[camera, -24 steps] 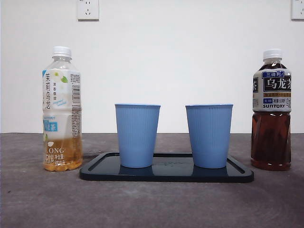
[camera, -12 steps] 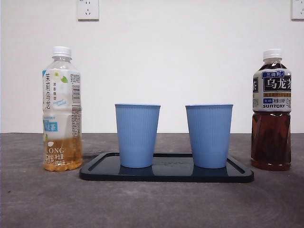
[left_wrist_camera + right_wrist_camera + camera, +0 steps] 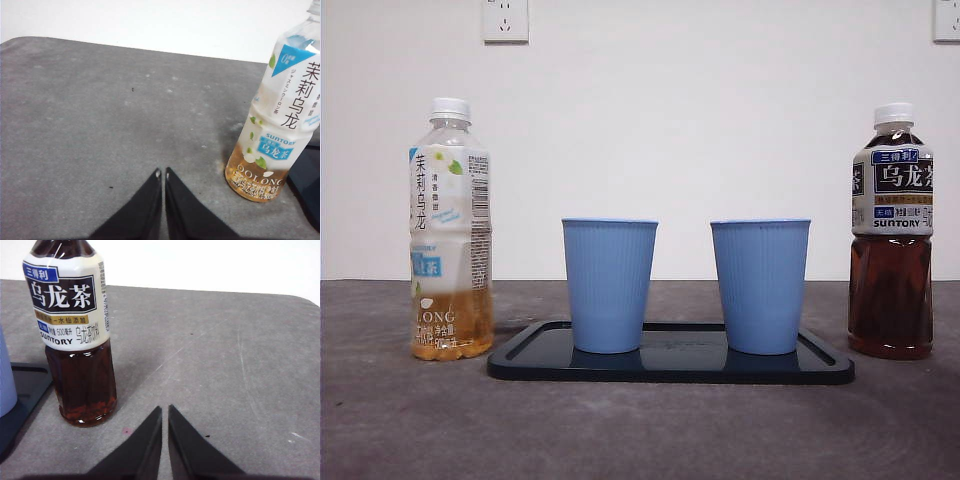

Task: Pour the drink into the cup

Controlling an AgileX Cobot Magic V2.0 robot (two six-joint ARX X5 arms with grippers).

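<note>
Nearest the wrist cameras, the left hand and the right hand both hover low over the grey surface with jaws pressed together and nothing in them, each parked just short of a bottle as if assigned to it. Beyond, a dark tray holds two blue cups upright side by side, likely to catch spills. Flanking it stand the pale jasmine oolong bottle (only partly full) and the dark oolong bottle, both capped, so no pouring has begun.
</note>
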